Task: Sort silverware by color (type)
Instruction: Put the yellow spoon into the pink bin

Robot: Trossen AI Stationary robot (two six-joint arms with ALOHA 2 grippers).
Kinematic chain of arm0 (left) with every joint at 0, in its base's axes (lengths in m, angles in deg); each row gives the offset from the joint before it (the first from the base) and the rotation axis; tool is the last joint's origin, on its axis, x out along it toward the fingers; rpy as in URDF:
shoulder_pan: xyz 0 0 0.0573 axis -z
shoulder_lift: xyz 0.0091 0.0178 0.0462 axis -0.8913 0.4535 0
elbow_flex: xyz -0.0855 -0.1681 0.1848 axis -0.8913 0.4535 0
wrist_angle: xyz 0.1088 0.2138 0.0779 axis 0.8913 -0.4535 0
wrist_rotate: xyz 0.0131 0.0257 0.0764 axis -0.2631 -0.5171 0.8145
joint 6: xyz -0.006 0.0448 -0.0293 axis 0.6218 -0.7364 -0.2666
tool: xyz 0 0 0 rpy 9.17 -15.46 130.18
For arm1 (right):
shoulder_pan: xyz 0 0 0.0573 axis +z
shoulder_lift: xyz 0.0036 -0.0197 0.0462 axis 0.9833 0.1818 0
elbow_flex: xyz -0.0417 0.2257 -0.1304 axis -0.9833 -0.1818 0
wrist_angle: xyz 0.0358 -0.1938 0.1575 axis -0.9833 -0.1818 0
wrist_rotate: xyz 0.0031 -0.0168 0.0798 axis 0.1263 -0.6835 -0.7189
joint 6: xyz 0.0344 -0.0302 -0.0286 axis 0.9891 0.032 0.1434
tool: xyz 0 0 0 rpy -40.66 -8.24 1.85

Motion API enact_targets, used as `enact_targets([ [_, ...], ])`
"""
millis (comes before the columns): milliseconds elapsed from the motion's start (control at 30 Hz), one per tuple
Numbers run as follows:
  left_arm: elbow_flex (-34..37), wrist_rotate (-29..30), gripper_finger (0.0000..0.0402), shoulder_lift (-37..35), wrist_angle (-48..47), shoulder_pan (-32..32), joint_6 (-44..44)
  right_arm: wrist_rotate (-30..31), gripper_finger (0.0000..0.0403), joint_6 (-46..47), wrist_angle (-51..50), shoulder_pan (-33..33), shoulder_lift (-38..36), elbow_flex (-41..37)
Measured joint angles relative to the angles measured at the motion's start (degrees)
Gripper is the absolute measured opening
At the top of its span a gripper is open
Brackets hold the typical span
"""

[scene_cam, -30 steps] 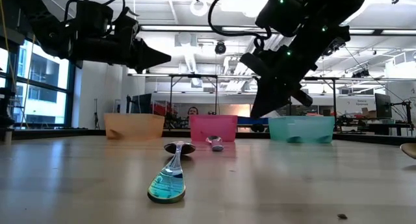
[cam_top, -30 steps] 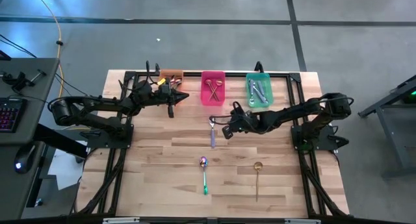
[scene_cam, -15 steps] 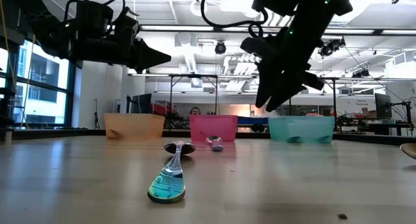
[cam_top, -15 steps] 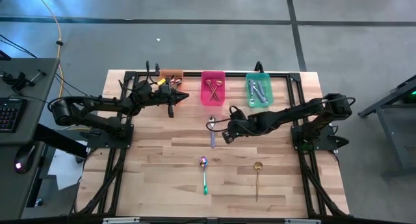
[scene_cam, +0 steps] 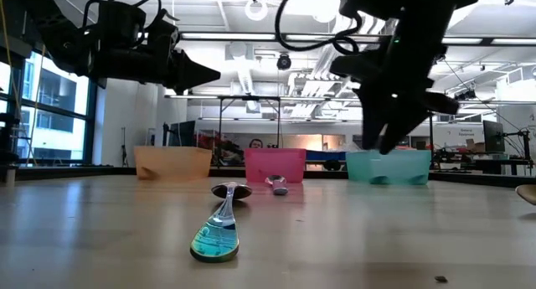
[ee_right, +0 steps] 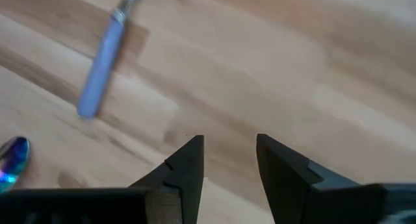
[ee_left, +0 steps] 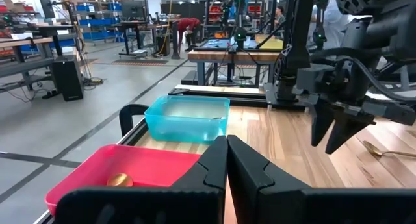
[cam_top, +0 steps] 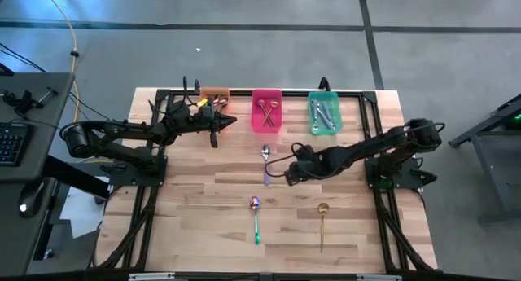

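Observation:
Three spoons lie flat on the wooden table: a silver spoon with a purple handle (cam_top: pixel 265 164) (ee_right: pixel 103 65), a rainbow spoon with a green handle (cam_top: pixel 256 219) (scene_cam: pixel 216 234), and a gold spoon (cam_top: pixel 322 224). At the far edge, the orange bin (cam_top: pixel 213 94), pink bin (cam_top: pixel 266 110) and green bin (cam_top: pixel 323 112) hold more spoons. My right gripper (cam_top: pixel 289 173) (ee_right: pixel 229 160) hangs open above bare wood just right of the purple-handled spoon, pointing steeply down. My left gripper (cam_top: pixel 220 123) (ee_left: pixel 226 160) is shut, level, and hovers between the orange and pink bins.
Black frame rails run along the table's far and side edges. Bare wood stretches between the three loose spoons and along the near edge. Beyond the table is a workshop with benches and a person in the distance.
My right gripper has opened its fingers. It has moved a little toward the table's near right, away from the purple-handled spoon, and has tipped to point more steeply down. The spoons have stayed where they were.

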Motion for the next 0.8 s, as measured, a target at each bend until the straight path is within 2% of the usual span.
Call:
enact_targets([
  [367,0.00,0.00,0.0000,0.00,-0.24,0.00,0.00,-11.62,0.0130,15.31,-4.94,4.63,0.00,-0.01],
  [567,-0.02,0.00,0.0000,0.00,-0.35,0.00,0.00,-20.96,0.0130,25.79,-5.19,9.97,0.00,-0.02],
  [800,-0.02,0.00,0.0000,0.00,-1.16,0.00,0.00,-26.66,0.0130,45.87,-4.62,18.83,0.00,-0.02],
])
